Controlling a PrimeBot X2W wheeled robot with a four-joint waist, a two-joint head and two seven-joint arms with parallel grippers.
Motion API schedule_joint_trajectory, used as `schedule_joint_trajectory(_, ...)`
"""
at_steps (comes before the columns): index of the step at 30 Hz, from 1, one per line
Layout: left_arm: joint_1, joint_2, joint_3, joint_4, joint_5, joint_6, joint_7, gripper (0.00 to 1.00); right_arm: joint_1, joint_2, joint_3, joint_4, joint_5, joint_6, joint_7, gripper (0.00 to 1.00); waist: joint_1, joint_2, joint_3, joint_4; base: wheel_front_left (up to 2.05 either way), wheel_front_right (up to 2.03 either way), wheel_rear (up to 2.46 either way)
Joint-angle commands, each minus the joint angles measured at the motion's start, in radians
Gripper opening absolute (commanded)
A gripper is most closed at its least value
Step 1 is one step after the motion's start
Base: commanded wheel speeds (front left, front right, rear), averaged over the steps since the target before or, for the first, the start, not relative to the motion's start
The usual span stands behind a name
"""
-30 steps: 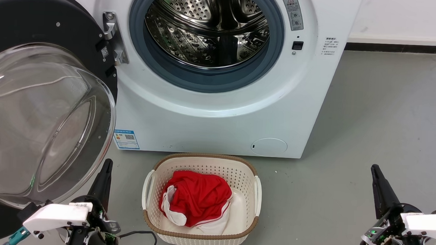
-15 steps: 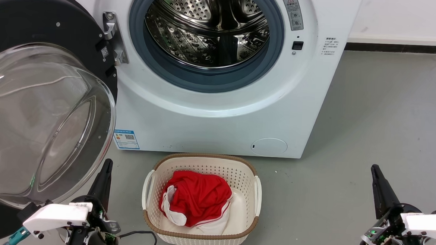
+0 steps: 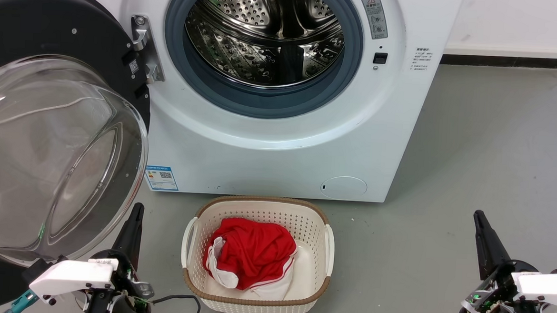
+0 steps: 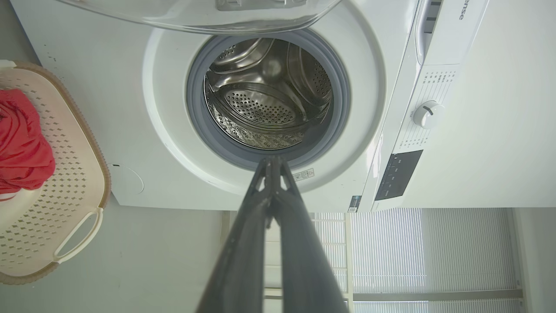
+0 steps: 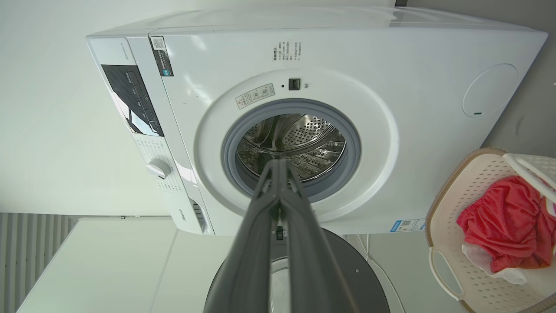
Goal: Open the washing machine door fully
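Left claw [image 3: 137,208], right claw [image 3: 478,215], low, fingers together

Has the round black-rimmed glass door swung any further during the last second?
No. The black-rimmed glass door keeps its edge beside the blue label sticker.

We see our right gripper [image 5: 278,162], fingers pressed together, aimed at the washing machine [image 5: 391,65] drum [image 5: 304,134], basket [image 5: 447,204] at right
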Motion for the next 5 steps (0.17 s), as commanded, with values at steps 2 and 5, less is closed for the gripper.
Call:
schedule_joint_trajectory(2,-0.007,-0.001,0.003,0.000,-0.001,-0.004,0.003,0.00,-0.011,0.002,-0.003,0.002,-0.005,0.000,0.004,0.00,0.0000,0.0000,0.000,0.000,0.00,0.00,0.00)
schedule_joint_trajectory(5,-0.007,-0.001,0.003,0.000,-0.001,-0.004,0.003,0.00,-0.012,0.003,-0.004,0.002,-0.007,0.000,0.005,0.00,0.0000,0.0000,0.000,0.000,0.00,0.00,0.00)
